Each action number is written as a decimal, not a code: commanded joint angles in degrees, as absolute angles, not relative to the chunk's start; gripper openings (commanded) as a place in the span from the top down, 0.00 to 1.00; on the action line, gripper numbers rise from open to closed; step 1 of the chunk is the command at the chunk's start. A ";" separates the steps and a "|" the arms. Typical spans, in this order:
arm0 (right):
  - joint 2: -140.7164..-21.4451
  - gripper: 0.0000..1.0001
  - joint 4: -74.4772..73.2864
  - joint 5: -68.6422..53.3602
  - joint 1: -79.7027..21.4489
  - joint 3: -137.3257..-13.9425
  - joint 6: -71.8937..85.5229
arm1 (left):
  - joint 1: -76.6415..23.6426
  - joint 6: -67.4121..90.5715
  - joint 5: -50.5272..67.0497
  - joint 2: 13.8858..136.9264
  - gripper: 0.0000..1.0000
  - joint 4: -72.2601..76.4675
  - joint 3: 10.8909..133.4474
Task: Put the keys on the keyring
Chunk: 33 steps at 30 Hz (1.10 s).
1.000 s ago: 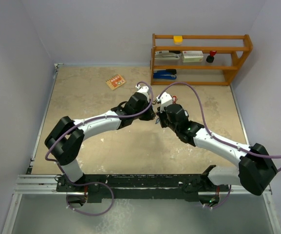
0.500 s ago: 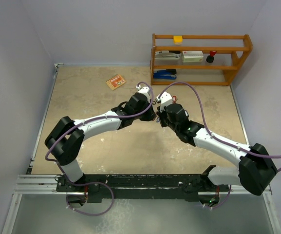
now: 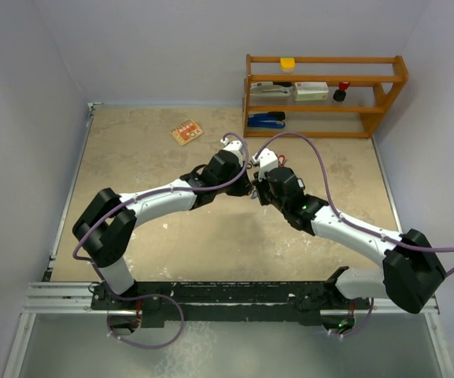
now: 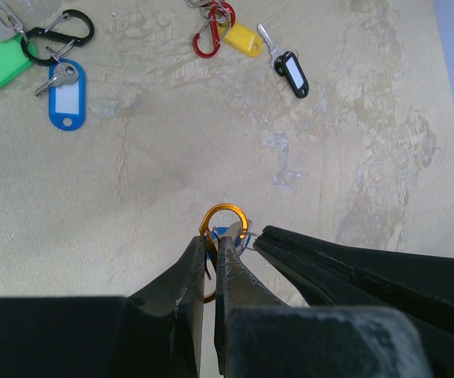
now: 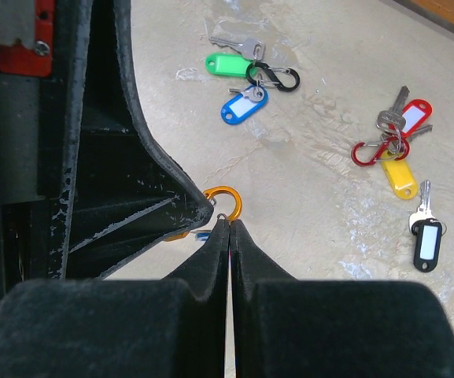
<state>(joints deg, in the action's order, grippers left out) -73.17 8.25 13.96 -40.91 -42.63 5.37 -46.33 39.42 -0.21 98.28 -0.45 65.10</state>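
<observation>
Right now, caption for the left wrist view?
Left gripper pinches an orange clip, right gripper tip beside it; tagged keys lie scattered beyond.

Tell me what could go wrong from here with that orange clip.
1. The left gripper pinches only one edge of the orange clip, so the clip could twist or slip out.
2. The right gripper is shut right beside it, with a blue tag barely showing between them. The tag might drop, or the grippers might collide.

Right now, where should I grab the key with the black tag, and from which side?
Take the black tag across its narrow width, from straight above. It lies flat, apart from the yellow tag bunch; its thin key likely offers less to pinch.
</observation>
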 commanded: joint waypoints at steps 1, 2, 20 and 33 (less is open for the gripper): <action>-73.04 1.00 10.56 14.18 -40.47 -43.74 4.66 | -46.83 39.55 0.44 96.51 1.00 1.91 66.93; -72.97 1.00 10.59 14.23 -40.42 -43.72 4.66 | -46.84 39.55 0.46 96.37 1.00 1.88 66.94; -74.09 1.00 10.69 14.33 -38.73 -44.09 4.48 | -47.37 38.94 1.64 95.34 1.00 1.85 66.95; -74.87 0.80 9.40 14.75 -36.71 -45.09 5.81 | -47.46 38.85 2.16 95.08 1.00 1.86 67.24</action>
<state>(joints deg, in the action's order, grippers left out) -74.61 8.71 13.96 -37.56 -42.63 5.50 -47.05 39.38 1.30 98.06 -0.49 65.12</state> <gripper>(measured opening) 0.082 0.022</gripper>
